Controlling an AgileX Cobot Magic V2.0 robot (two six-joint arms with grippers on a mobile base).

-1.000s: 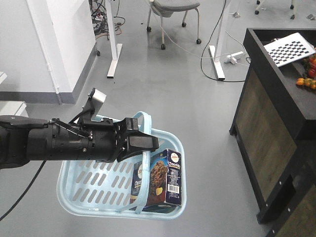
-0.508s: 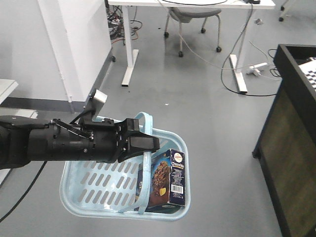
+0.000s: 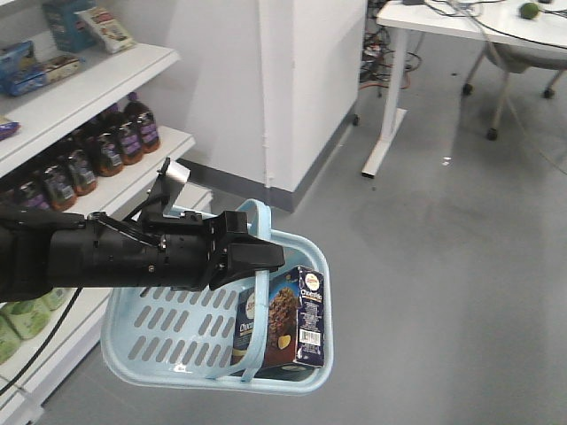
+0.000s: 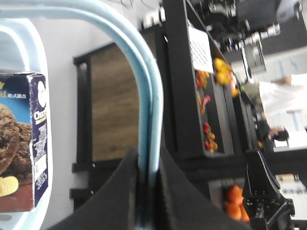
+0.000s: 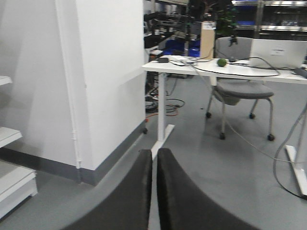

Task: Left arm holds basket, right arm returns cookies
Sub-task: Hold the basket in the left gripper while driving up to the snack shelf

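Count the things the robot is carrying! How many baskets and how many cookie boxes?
Blue basket: 1
Cookie box: 1
Total: 2. The box sits inside the basket, and the left gripper is shut on the basket's handles.

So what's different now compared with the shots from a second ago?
The front view swung left: the black counter dropped out of it, the white desk slid right, and shelves of bottles came in on the left. Unchanged: the left hand still clamps the basket by its handles, the cookies upright inside.
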